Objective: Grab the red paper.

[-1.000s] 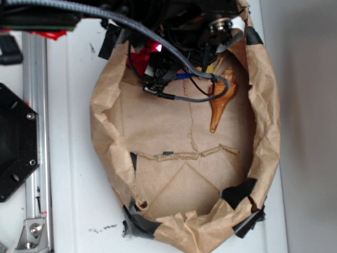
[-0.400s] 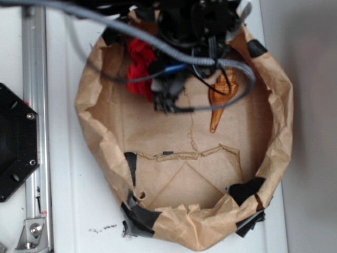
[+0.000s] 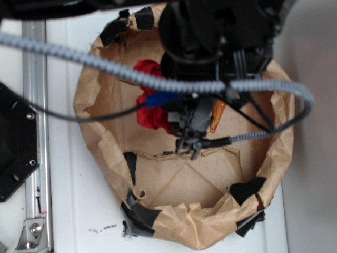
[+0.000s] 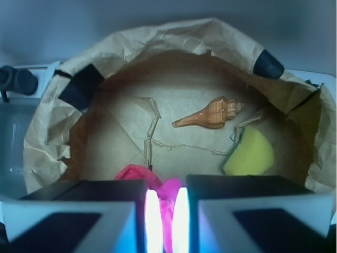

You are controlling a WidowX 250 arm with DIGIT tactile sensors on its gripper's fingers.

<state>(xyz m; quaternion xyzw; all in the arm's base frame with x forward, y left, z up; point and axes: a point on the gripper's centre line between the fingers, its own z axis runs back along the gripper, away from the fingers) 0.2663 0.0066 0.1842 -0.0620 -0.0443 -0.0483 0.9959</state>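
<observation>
White tabletop carries a crumpled brown paper basin; inside it the red paper, a wrinkled tissue wad, sits directly between the gripper fingers, whose jaws are nearly closed on it. Farther off lie a glossy spiral shell and a yellow foam wedge
</observation>
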